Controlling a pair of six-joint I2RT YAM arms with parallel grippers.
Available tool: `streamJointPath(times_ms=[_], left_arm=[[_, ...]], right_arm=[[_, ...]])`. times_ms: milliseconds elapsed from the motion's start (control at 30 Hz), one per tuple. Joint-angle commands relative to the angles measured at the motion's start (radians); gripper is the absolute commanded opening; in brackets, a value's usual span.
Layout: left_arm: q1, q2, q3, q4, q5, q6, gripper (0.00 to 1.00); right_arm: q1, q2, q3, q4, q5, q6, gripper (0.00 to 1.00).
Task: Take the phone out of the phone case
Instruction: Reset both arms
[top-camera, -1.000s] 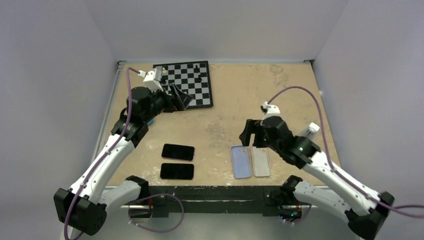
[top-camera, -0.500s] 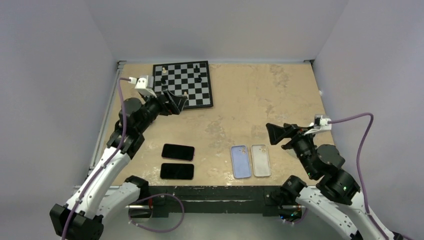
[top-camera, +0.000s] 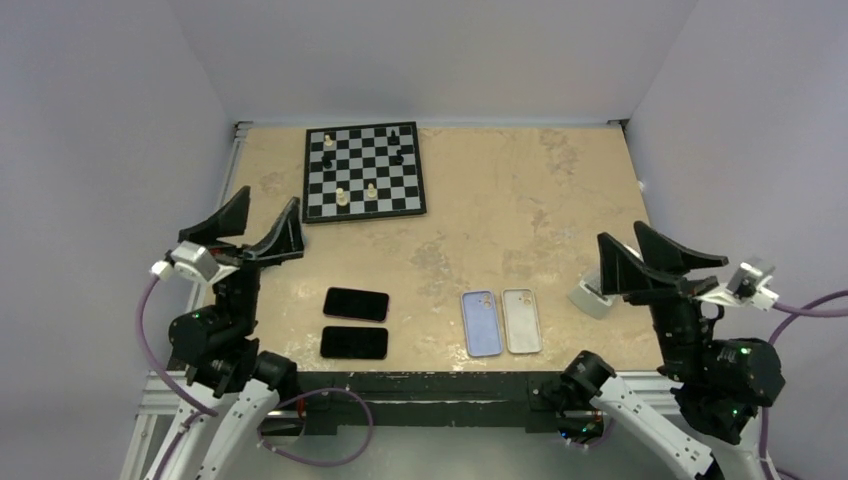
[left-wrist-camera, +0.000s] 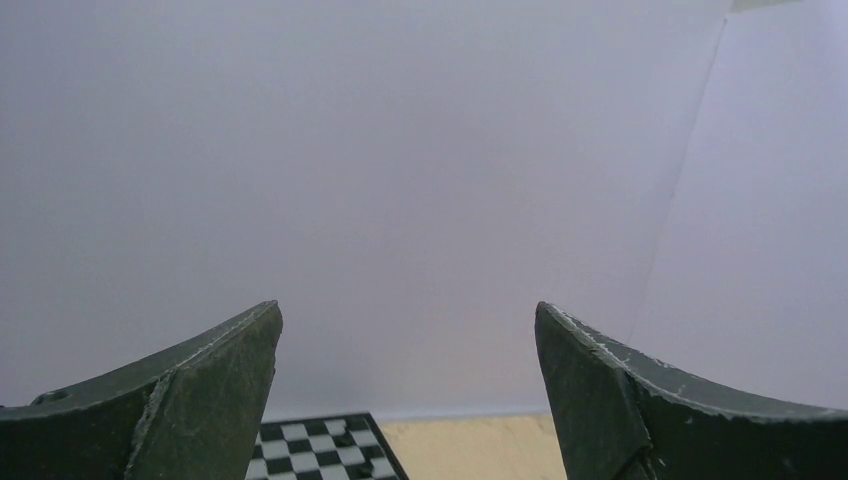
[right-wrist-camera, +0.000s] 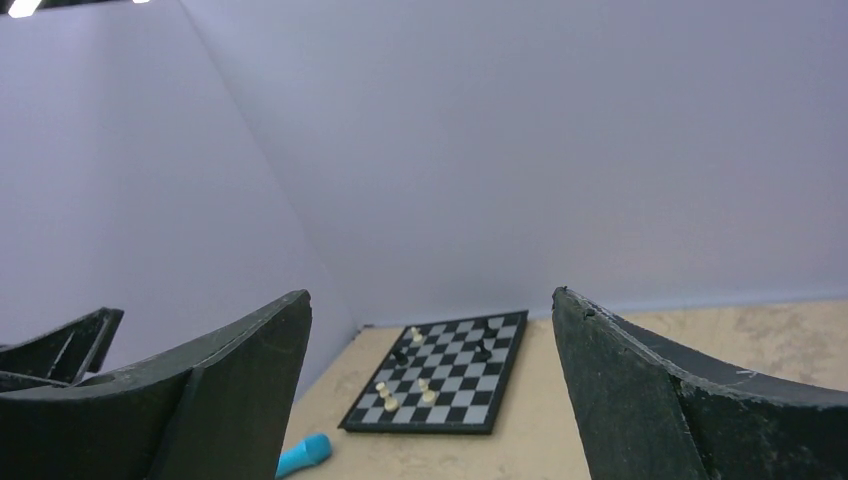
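The left gripper (top-camera: 268, 196) and right gripper (top-camera: 620, 232) are hovering over the tabletop's (top-camera: 500, 200) near corners, jaws spread wide, gripping nothing. Toward the near edge, the far black phone (top-camera: 355, 303) and near black phone (top-camera: 354, 342) are lying left of middle. The blue phone case (top-camera: 483, 323) and pale phone case (top-camera: 521, 320) are lying side by side right of middle.

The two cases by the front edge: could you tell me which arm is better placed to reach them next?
Right, probably. The right gripper, open, hangs just right of the blue case and pale case; the left gripper, open, is farther off, beyond the two black phones.
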Motion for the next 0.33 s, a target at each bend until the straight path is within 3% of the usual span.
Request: streamJointPath(times_ms=[0, 300], left_arm=[[0.003, -0.079, -0.040, 0.146, -0.122, 0.159, 1.00], [0.003, -0.102, -0.051, 0.166, -0.164, 0.208, 1.00]], right_arm=[[0.004, -0.095, -0.001, 0.120, -0.062, -0.068, 0.94], [0.003, -0.166, -0.068, 0.151, 0.061, -0.042, 0.96]])
